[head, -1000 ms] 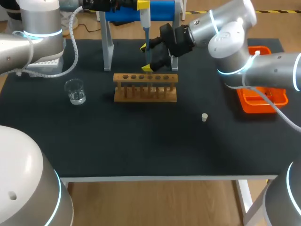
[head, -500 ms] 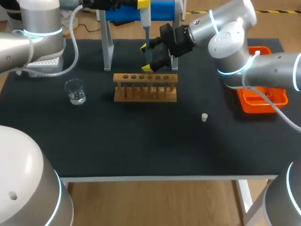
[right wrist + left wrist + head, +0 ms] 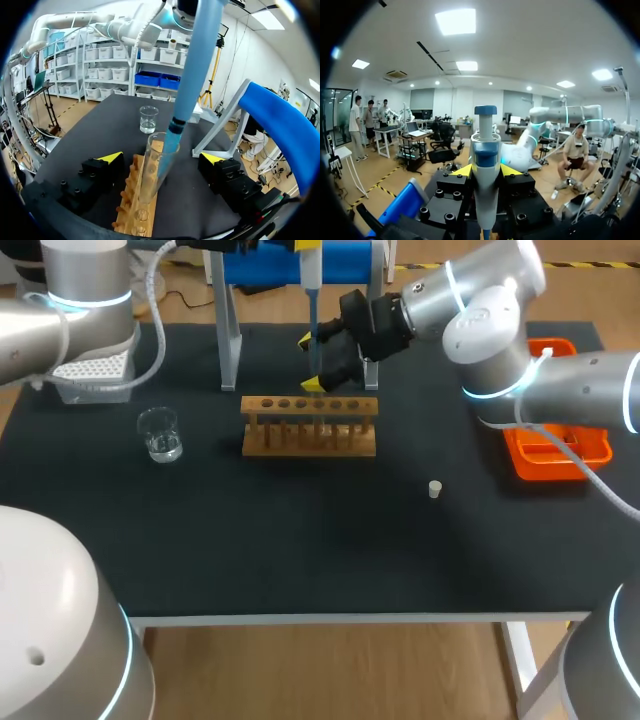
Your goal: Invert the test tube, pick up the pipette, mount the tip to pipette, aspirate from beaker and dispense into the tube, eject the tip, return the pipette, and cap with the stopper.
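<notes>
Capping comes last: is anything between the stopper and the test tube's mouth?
Yes. The pipette, held in the left claw, has its tip in the test tube mouth; the stopper lies apart on the table.

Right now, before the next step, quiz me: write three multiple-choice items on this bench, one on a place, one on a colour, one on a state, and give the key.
1. The stopper lies:
A) on the table, right of the rack and apart from it
B) on top of the rack
C) left of the rack

2. The tray at the table's right edge is:
A) green
B) orange
C) white

3. With the pipette, the left gripper is:
A) open beside it
B) open above it
C) shut on it

Key:
1 A: the head view shows it alone on the dark tabletop, right of the rack.
2 B: the head view shows it bright orange.
3 C: in the left wrist view both yellow-tipped fingers press the pipette from two sides.
</notes>
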Available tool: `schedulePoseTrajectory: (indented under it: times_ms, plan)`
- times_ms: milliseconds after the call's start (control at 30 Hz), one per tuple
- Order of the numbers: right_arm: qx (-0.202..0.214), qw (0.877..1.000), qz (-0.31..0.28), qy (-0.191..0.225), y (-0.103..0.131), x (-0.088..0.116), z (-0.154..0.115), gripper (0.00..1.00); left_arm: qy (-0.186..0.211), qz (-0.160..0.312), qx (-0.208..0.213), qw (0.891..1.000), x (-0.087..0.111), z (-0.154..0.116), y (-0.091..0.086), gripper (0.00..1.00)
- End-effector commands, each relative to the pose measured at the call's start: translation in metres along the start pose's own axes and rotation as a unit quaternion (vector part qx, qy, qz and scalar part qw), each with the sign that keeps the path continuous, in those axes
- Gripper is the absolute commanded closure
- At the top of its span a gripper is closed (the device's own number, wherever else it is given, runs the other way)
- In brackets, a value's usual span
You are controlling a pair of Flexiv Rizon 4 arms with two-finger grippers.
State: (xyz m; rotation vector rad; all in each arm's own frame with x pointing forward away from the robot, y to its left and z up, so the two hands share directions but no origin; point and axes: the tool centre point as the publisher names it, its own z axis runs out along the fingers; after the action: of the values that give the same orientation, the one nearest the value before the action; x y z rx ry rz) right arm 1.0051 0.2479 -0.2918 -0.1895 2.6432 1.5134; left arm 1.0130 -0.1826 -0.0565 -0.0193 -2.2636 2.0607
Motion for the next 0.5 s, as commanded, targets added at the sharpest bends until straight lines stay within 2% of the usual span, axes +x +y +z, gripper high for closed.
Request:
schedulePoseTrajectory:
  times_ms: [33, 500]
  plan:
    - [0.001, 1.000, 0.000, 0.000, 0.000, 0.000, 0.000, 0.00, -0.004, 0.000, -0.007, 1.000, 0.003, 0.002, -0.007, 1.00]
    - [0.001, 1.000, 0.000, 0.000, 0.000, 0.000, 0.000, 0.00, -0.007, 0.012, -0.015, 1.000, 0.009, 0.005, -0.020, 1.00]
